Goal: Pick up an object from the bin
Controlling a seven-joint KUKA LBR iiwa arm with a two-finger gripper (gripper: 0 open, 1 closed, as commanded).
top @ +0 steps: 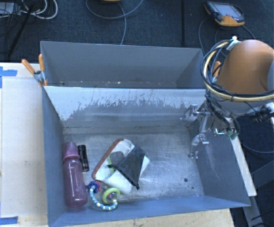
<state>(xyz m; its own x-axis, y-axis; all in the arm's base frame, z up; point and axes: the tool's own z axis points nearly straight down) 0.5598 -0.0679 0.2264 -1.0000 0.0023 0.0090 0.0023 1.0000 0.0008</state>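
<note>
The tool (198, 132) hangs at the right of the frame, close against the right-hand sloping wall of the grey bin (127, 70). It is low over bare floor, and nothing shows in its grip. Whether it is apart or together I cannot tell from this angle. Everything that could be picked lies well apart from it, gathered in the lower left of the bin floor, likely because the slanted walls let loose things slide down toward that corner. A purple bottle (72, 183) lies lengthwise along the left wall, with a small black cylinder (83, 158) just beside it. To their right is a small heap: a dark folded cloth (131, 167) draped over white pieces (119, 182), next to a brown-rimmed piece (103, 162). A blue and green beaded ring (104, 197) lies at the heap's lower edge. No thing looks chosen yet, and I judge the tool must cross leftward before any grasp.
</note>
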